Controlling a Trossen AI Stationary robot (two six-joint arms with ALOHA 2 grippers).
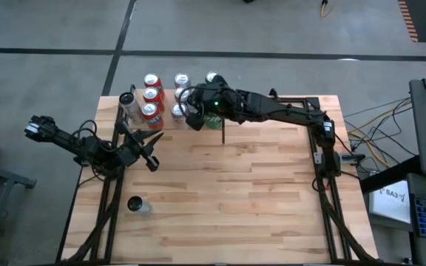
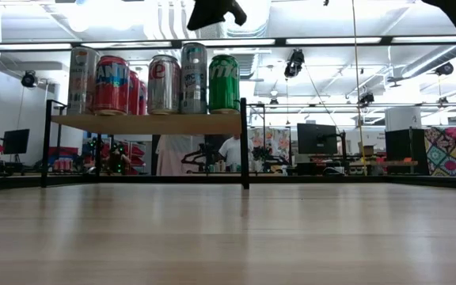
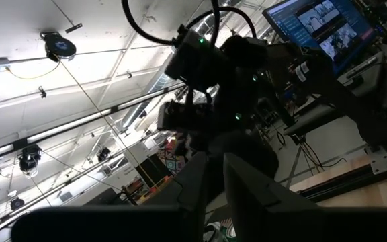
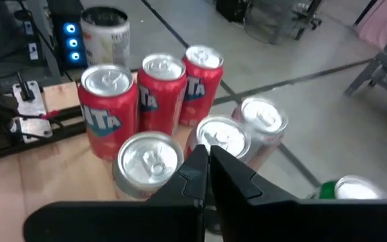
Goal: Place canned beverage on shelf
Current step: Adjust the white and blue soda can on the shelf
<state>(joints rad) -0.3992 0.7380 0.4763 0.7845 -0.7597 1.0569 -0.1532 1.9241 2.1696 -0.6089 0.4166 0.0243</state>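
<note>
The shelf (image 2: 149, 123), a light board on black posts, stands at the table's far left. Several canned beverages stand upright on their bases on it: red ones (image 2: 111, 85), silver ones (image 2: 164, 83) and a green one (image 2: 223, 83). My right gripper (image 4: 207, 165) is shut and empty. It hangs above the silver cans (image 4: 150, 158) near the shelf's right end and shows at the top of the low view (image 2: 216, 12). My left gripper (image 1: 152, 161) is shut and empty. It stays raised over the table's left side, in front of the shelf.
One more can (image 1: 136, 205) sits on the tabletop near the left front corner. The right arm (image 1: 272, 107) reaches across the table's far side from the right. Black frame rails (image 1: 324, 170) run along both table sides. Bare wood lies in the middle and front.
</note>
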